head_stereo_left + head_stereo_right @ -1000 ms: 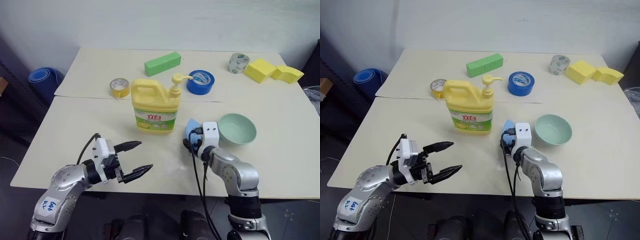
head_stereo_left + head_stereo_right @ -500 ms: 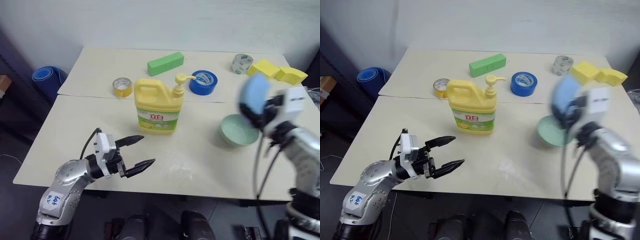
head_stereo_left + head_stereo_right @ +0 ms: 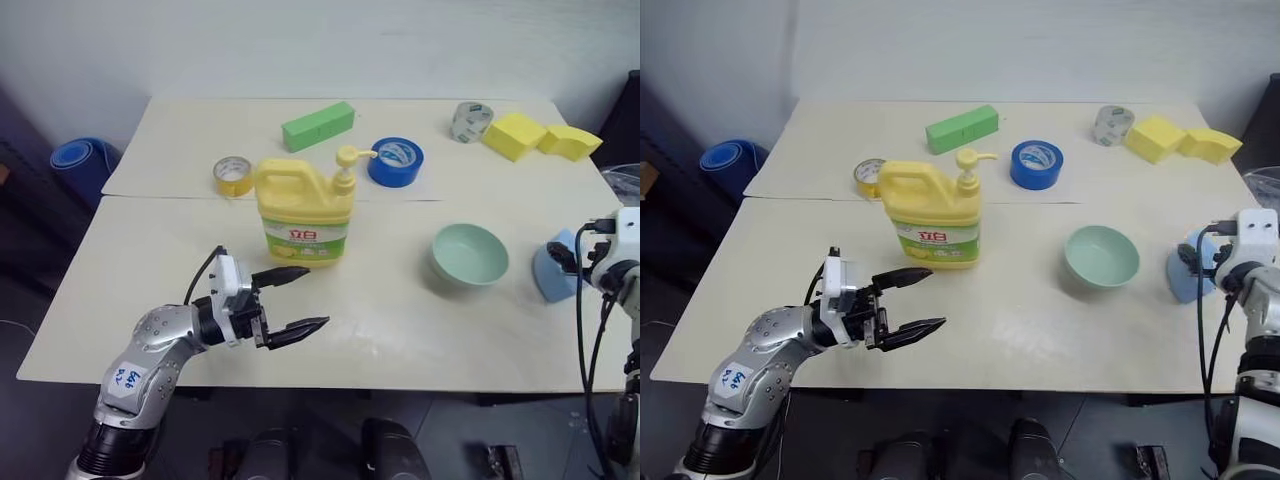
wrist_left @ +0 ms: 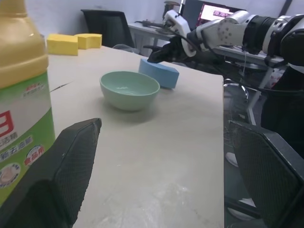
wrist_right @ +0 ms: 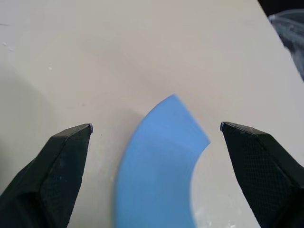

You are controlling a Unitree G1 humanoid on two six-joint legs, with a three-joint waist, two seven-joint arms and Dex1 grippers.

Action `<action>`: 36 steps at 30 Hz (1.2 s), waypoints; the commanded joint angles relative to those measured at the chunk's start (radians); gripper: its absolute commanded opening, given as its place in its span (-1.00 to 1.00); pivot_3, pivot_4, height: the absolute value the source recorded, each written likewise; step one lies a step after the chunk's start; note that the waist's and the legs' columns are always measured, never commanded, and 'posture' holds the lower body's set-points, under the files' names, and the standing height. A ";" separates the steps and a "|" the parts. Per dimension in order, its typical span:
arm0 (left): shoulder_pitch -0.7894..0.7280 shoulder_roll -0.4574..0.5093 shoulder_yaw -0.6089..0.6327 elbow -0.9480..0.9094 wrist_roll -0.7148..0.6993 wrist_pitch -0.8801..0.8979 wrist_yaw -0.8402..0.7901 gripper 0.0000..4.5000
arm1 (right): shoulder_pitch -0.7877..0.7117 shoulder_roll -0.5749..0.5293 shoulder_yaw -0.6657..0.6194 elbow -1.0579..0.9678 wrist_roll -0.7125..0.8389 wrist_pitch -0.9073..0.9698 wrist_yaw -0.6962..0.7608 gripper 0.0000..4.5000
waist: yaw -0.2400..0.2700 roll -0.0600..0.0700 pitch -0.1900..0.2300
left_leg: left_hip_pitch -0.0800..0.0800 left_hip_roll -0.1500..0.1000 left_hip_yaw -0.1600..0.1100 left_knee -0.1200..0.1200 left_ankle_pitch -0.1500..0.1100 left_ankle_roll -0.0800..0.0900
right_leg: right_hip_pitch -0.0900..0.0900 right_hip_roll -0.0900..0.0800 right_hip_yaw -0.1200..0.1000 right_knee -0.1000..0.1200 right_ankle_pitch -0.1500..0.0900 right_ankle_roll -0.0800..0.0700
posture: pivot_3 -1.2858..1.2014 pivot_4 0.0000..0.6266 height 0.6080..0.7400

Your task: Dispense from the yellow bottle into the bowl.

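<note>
The yellow bottle (image 3: 305, 215) stands upright mid-table, its pump spout pointing right. My left gripper (image 3: 315, 296) is open just in front of the bottle, level and aimed right, with nothing between its fingers. The pale green bowl (image 3: 470, 253) sits to the right of the bottle, apart from both grippers. My right gripper (image 5: 156, 126) is open at the table's right side, its fingers spread on either side of a light blue sponge (image 3: 553, 272) that lies on the table. The left wrist view also shows the bowl (image 4: 129, 88) and the blue sponge (image 4: 161, 73).
At the back of the table lie a green block (image 3: 318, 125), a blue tape roll (image 3: 395, 162), a yellow tape roll (image 3: 233, 175), a clear tape roll (image 3: 470, 121) and two yellow sponges (image 3: 515, 135). The table's right edge (image 3: 625, 330) runs just beyond the blue sponge.
My right arm swung to the right past the bowl carrying the blue sponge, then opened and left it on the table. The left gripper stayed open and nearly still.
</note>
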 commanded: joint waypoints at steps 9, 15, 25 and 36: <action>-0.016 -0.012 0.007 0.016 0.008 -0.043 -0.016 1.00 | 0.386 0.130 0.096 -0.778 0.219 0.042 0.252 0.99 | 0.022 -0.001 0.000 | 0.000 0.001 -0.002 0.003 0.000 0.000 | 0.002 0.001 -0.001 0.000 0.000 0.000 | 0.03 -0.52 1.00; -0.026 0.000 0.005 0.024 0.029 -0.056 -0.025 1.00 | 0.338 0.256 0.222 -0.703 0.066 0.049 0.045 0.99 | 0.029 -0.001 0.000 | 0.000 -0.001 -0.004 0.005 0.000 0.000 | 0.004 0.000 -0.001 -0.001 0.000 0.001 | 0.03 -0.52 1.00; -0.007 0.001 0.022 -0.005 0.037 -0.059 -0.009 1.00 | 0.287 0.300 0.280 -0.581 -0.032 -0.046 0.003 0.10 | 0.030 -0.001 0.000 | 0.000 -0.001 -0.004 0.004 0.000 0.000 | 0.004 0.000 -0.002 -0.001 0.000 0.001 | 0.03 -0.52 1.00; -0.348 0.045 0.206 -0.010 -0.172 0.084 0.122 0.49 | 0.254 0.177 0.298 -0.757 0.000 -0.087 0.194 -1.00 | 0.039 -0.001 0.001 | -0.001 -0.001 -0.007 0.006 0.000 0.000 | 0.004 0.000 -0.002 -0.001 0.000 0.001 | 0.03 -0.52 1.00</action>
